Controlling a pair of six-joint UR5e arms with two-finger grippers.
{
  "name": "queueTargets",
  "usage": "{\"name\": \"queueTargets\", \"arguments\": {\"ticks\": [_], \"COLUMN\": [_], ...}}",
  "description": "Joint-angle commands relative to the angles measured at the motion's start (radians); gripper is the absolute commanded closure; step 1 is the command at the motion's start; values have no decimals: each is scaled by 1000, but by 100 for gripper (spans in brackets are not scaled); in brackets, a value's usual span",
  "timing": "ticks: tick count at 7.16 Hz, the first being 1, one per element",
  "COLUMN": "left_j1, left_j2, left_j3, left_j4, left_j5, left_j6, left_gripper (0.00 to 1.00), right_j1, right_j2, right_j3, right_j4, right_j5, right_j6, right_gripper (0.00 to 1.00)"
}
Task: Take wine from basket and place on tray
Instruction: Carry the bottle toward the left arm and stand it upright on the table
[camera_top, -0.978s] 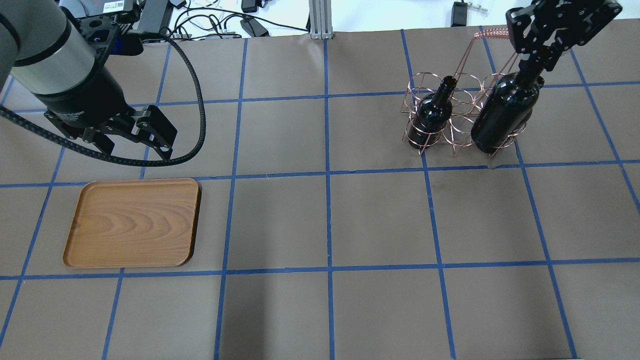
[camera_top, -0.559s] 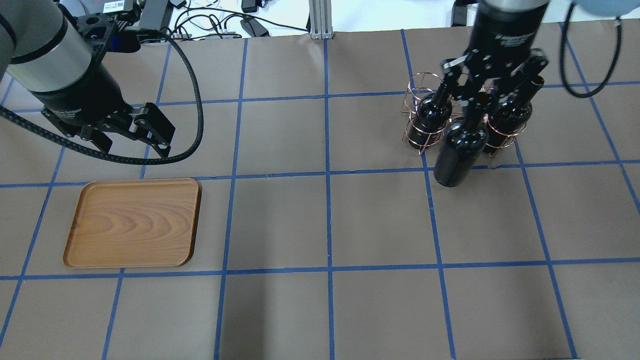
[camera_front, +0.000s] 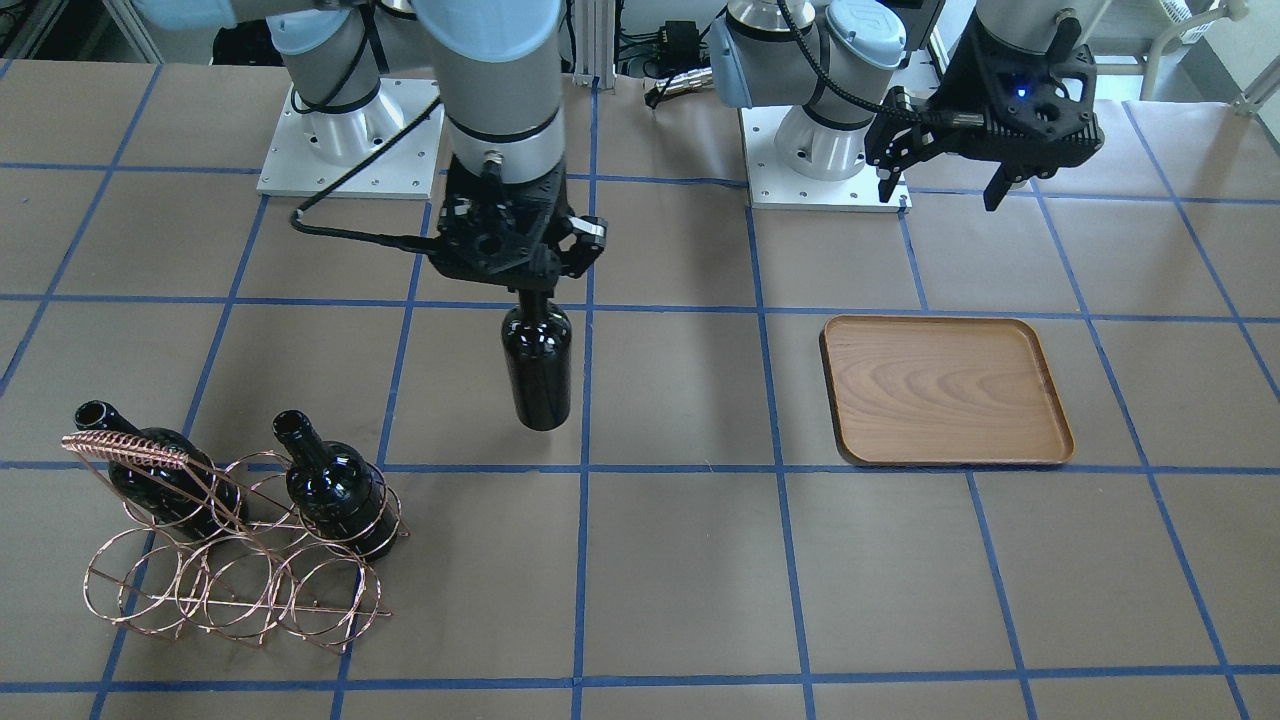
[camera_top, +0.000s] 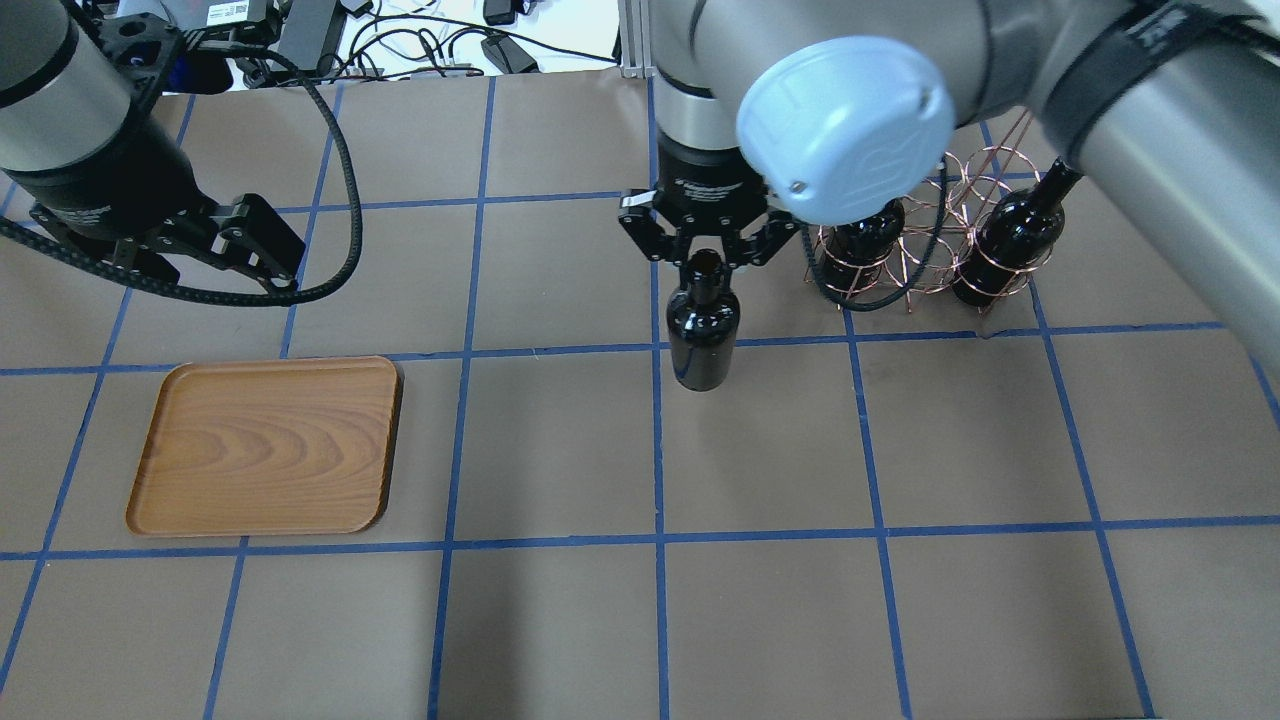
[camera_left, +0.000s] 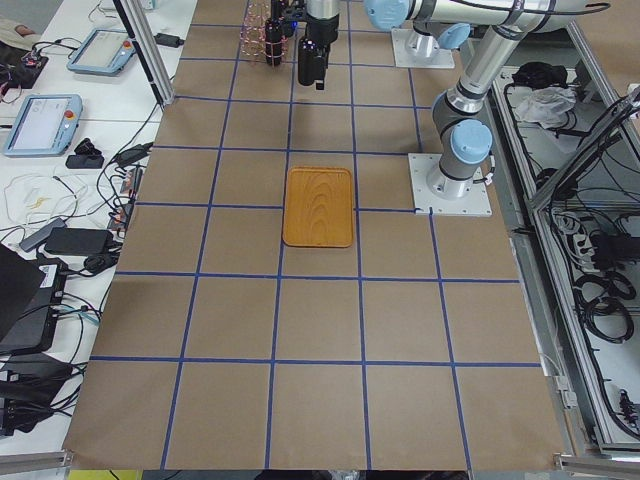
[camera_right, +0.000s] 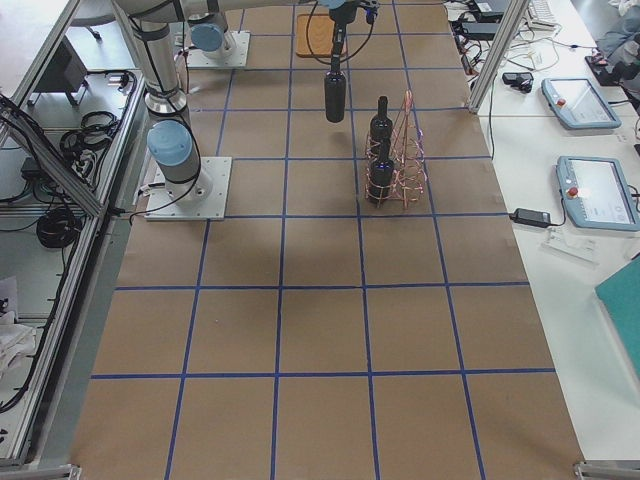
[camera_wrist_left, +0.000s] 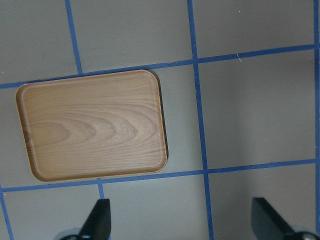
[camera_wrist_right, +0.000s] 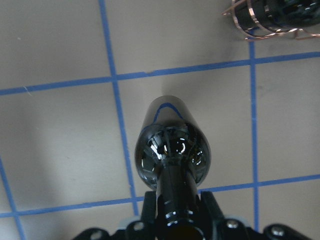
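Observation:
My right gripper (camera_top: 703, 262) is shut on the neck of a near-black wine bottle (camera_top: 702, 340) and holds it upright above the table's middle, left of the basket. The bottle also shows in the front view (camera_front: 537, 370) and the right wrist view (camera_wrist_right: 172, 150). The copper wire basket (camera_front: 235, 580) holds two more bottles (camera_front: 335, 490) (camera_front: 150, 478) and also shows in the overhead view (camera_top: 905, 268). The brown wooden tray (camera_top: 265, 445) lies empty at the table's left. My left gripper (camera_top: 215, 275) is open and empty, hovering behind the tray (camera_wrist_left: 95, 125).
Blue tape lines grid the brown table cover. The two arm bases (camera_front: 350, 150) (camera_front: 825, 160) stand at the robot's edge. Cables and power bricks (camera_top: 420, 40) and an aluminium post (camera_top: 635, 40) lie beyond the far edge.
My right gripper has carried the bottle out of the basket and leftward toward the table's middle. The left arm has drifted slightly back and left.

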Motion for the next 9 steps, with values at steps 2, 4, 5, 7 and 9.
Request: {"name": "queueTargets", "arguments": {"ticks": [2,4,5,7,9], "left_j1": [38,38,38,38,37], "left_j2": [1,1,4,4,9], "left_j3": [4,1,-1,-2,-2], "left_j4": [1,-6,-9,-9,-38], "left_j5": [1,1,-1,-3,2], "left_j6": [46,46,46,44,44], "left_gripper": [0,0,0,0,0], "right_j1": [90,90,90,85,21], "right_j2": [115,117,115,112,70], "right_j3": [-117,-109,-99,-94,-97], "right_j4": [-31,-28,-28,-28,-24], "right_j5": [6,4,4,3,-12], "right_j6": [130,124,124,117,-11], "right_gripper": [100,47,19,1,0]}}
